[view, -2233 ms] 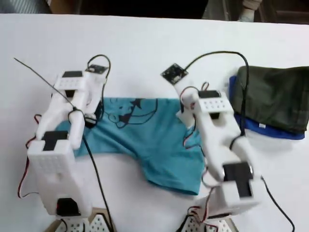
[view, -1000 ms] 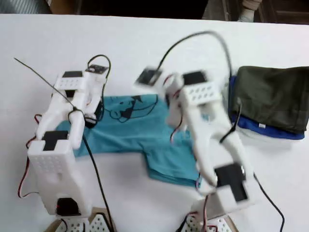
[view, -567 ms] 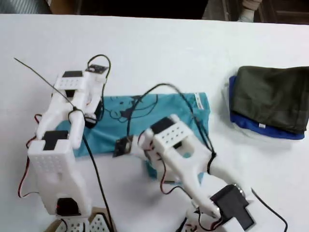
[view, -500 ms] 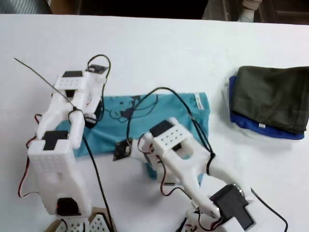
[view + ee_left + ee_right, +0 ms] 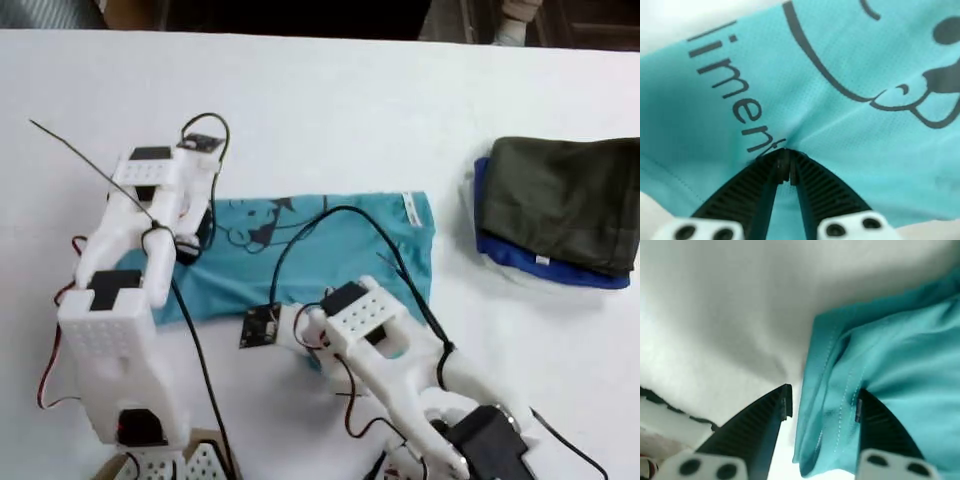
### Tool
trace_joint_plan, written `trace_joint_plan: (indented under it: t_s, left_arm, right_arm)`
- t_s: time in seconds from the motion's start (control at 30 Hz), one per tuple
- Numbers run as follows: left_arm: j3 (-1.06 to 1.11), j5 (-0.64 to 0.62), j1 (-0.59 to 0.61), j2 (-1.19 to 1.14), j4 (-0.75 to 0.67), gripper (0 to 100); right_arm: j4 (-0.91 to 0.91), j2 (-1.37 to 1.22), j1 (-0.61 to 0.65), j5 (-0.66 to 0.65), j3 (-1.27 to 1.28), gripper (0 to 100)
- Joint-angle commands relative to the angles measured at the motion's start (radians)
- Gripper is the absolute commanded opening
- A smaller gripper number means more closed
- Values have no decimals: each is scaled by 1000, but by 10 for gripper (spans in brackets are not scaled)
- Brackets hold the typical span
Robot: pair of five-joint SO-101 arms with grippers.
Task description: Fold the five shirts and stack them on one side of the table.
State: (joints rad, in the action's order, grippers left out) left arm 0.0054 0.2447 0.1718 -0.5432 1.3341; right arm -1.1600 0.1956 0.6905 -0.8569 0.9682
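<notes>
A teal shirt [image 5: 340, 250] with a dark drawing lies spread across the table's middle. My left gripper [image 5: 190, 245] sits at the shirt's left part, and in the left wrist view it [image 5: 784, 162] is shut on a pinch of the teal shirt [image 5: 850, 75]. My right gripper [image 5: 305, 338] is at the shirt's near edge. The right wrist view shows it [image 5: 821, 405] open, its fingers either side of a folded hem of the teal shirt [image 5: 900, 365]. A dark green folded shirt [image 5: 565, 200] rests on a blue folded shirt [image 5: 545, 265] at the table's right side.
The white table [image 5: 330, 110] has free room behind the shirt and at the far left. A thin black rod [image 5: 85, 160] slants over the left arm. Black cables [image 5: 330, 215] loop above the teal shirt from the right arm.
The right arm swung from the shirt's far right part down to its near edge and drew back toward its base. This uncovered the shirt's right end. The left arm kept still.
</notes>
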Motion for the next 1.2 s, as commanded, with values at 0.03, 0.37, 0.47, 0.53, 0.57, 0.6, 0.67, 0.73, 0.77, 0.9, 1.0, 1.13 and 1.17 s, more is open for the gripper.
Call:
trace_joint_plan:
  t_s: [0.03,0.37,0.47,0.53,0.57,0.6,0.67,0.73,0.77,0.9,1.0,1.13,1.17]
  left_arm:
    - [-33,-2,15,-15,-38,26]
    - [-33,-2,15,-15,-38,26]
    - [-33,-2,15,-15,-38,26]
    - [-33,-2,15,-15,-38,26]
    - [-33,-2,17,-15,-38,26]
    - [-33,-2,17,-15,-38,26]
    - [-33,-2,17,-15,-38,26]
    - [-33,-2,17,-15,-38,26]
    - [-33,-2,17,-15,-38,26]
    - [-33,-2,17,-15,-38,26]
    - [-33,-2,17,-15,-38,26]
    - [-33,-2,17,-15,-38,26]
    - [-33,-2,17,-15,-38,26]
  right_arm:
    - [84,-33,-5,37,8,227]
    - [79,-101,1,68,-23,181]
    - [76,-101,1,69,-23,182]
    - [76,-102,-4,69,-23,189]
    - [76,-102,-4,71,-23,187]
    - [76,-102,-4,72,-23,187]
    - [76,-102,-4,72,-23,178]
    - [76,-104,-2,72,-23,128]
    - [76,-104,-4,72,-23,91]
    - [67,-104,-5,74,-23,27]
    - [65,-104,-5,74,-23,20]
    - [64,-94,-5,68,-26,21]
    - [59,-94,-5,66,-38,21]
